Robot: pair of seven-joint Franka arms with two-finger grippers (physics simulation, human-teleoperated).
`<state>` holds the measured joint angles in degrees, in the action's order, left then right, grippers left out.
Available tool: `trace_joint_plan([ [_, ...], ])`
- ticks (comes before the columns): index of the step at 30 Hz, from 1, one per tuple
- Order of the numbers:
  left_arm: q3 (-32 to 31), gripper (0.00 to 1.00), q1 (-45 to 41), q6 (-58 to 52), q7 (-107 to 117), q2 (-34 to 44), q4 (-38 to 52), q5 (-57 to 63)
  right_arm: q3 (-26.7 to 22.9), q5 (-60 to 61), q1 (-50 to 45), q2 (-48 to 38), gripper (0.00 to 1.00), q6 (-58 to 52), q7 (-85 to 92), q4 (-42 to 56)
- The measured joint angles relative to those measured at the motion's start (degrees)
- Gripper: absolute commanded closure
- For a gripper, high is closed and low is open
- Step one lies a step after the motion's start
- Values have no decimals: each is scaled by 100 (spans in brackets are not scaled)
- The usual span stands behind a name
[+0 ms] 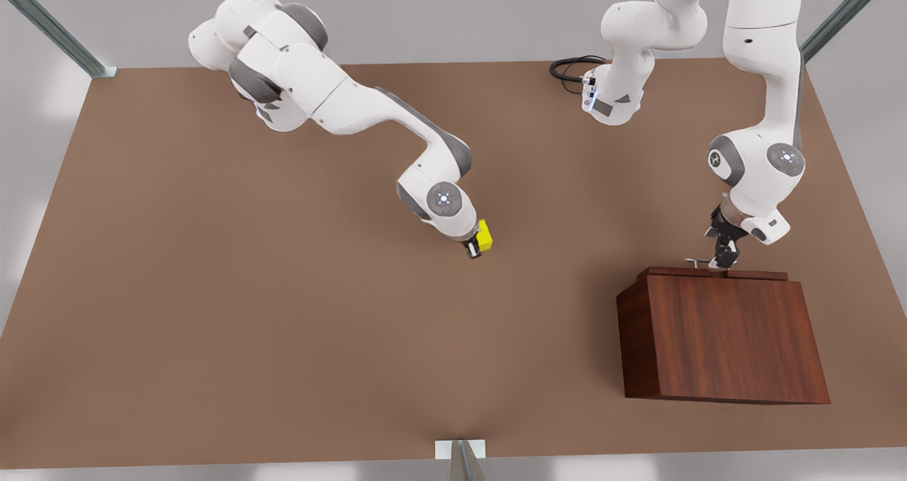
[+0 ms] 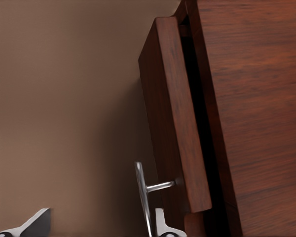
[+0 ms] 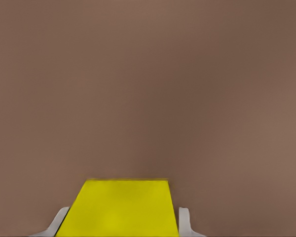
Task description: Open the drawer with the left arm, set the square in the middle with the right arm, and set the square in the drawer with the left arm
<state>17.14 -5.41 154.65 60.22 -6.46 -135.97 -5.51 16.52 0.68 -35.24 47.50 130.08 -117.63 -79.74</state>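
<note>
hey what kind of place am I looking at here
Most likely a simulated robot test bench, not a real room: a bare brown tabletop framed by metal struts, two white arms, a wooden cabinet with its drawer slightly open, and a yellow cube.

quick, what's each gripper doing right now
Left gripper: open, fingers either side of the drawer handle.
Right gripper: shut on the square, mid-table.
</note>
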Motion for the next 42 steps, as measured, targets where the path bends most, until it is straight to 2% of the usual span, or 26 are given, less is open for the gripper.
trace_joint_plan([
  [5, 24, 0, 7, -249, -19, 98, -8, 23, 17, -84, -83, 345, 43, 60, 346, 229],
  [7, 35, 0, 13, -386, -19, 150, -9, 33, 34, -71, -89, 357, 12, 50, 542, 213],
  [8, 43, 0, 12, -485, -19, 210, -9, 36, 51, -64, -89, 396, 0, 44, 543, 219],
  [16, 45, 0, 14, -796, -20, 293, -18, 53, 53, -50, -194, 319, 0, 23, 926, 285],
  [21, 52, 0, 12, -947, -10, 351, -9, 56, -14, -286, 245, -642, 0, -1279, 3240, 79],
  [23, 52, 0, 13, -1049, -10, 373, -9, 57, -19, -568, 801, -1193, 0, -1530, 4078, -298],
  [26, 52, 0, 10, -1223, -2, 439, -9, 57, -10, -560, 2514, -2231, 0, -2373, 6919, -383],
  [29, 52, 0, 10, -1411, -1, 520, -9, 58, -10, -526, 3606, -2884, 0, -2862, 9031, -386],
  [31, 51, 0, 12, -1455, -1, 522, -14, 57, -9, -499, 4220, -3163, 0, -3223, 10519, -340],
  [33, 51, 0, 14, -1490, -1, 522, -10, 57, -18, -507, 4362, -3340, 0, -3493, 11226, -342],
  [42, 139, 0, -68, -1797, -1, 675, -26, 63, -18, -384, 4420, -3062, 0, -3349, 11342, -113],
])
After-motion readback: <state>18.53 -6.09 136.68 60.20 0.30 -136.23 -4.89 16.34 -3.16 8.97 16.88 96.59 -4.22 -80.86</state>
